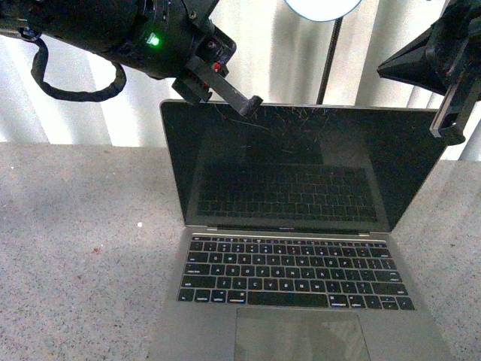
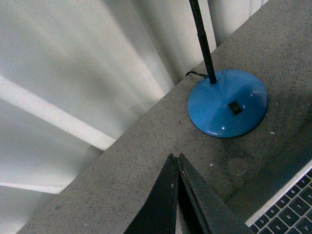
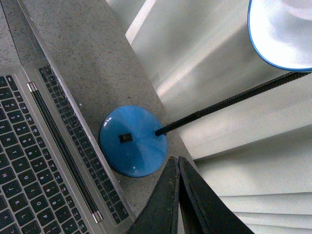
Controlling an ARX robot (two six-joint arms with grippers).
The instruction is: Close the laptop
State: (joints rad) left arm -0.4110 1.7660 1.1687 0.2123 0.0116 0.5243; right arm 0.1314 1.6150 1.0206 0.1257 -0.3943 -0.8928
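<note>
The grey-silver laptop (image 1: 301, 271) stands open on the speckled table, its scratched black screen (image 1: 301, 162) upright and facing me. My left gripper (image 1: 252, 105) is shut and empty, its tip at the lid's top edge near the left corner. My right gripper (image 1: 451, 120) is shut and empty, at the lid's top right corner. In the left wrist view the shut fingers (image 2: 176, 161) point over the table behind the lid, with a corner of the keyboard (image 2: 287, 209) showing. In the right wrist view the shut fingers (image 3: 175, 163) hang over the table beside the blue lamp base.
A desk lamp stands behind the laptop: blue round base (image 2: 227, 103) (image 3: 132, 140), black flexible stalk (image 1: 328, 60), lit head (image 1: 323, 7) above. White curtain (image 1: 75, 120) closes off the back. The grey speckled table (image 1: 75, 263) stretches left of the laptop.
</note>
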